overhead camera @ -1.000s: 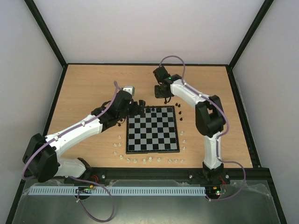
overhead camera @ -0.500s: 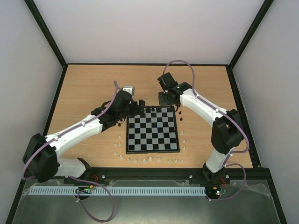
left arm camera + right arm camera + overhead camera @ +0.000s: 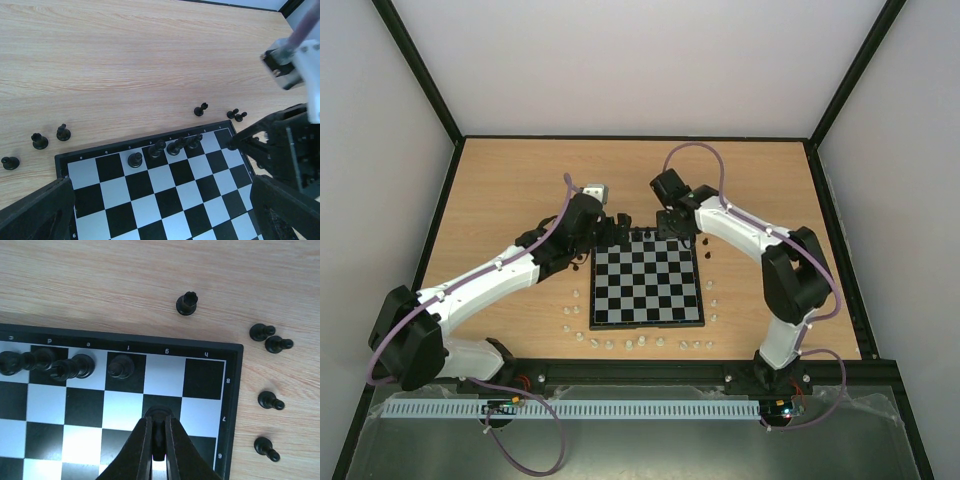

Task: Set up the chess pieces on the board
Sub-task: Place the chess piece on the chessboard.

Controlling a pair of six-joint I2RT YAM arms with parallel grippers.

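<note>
Worktop point(image 3: 520, 180) w/ board point(image 3: 648, 290) mid. L tool point(image 3: 611, 228) spread wide, empty, at board's far-left corner. R tool point(image 3: 158, 422) clamps one black piece point(image 3: 159, 413) over far-right squares. Few pieces point(image 3: 120, 365) on far row; rest loose off-board, far/right. Early stage, most left.

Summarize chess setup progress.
Done: several black pieces stand on the board's far row. In hand: the right gripper is shut on another black piece over the board. Left: loose black pieces lie on the table by the board's edges.
</note>
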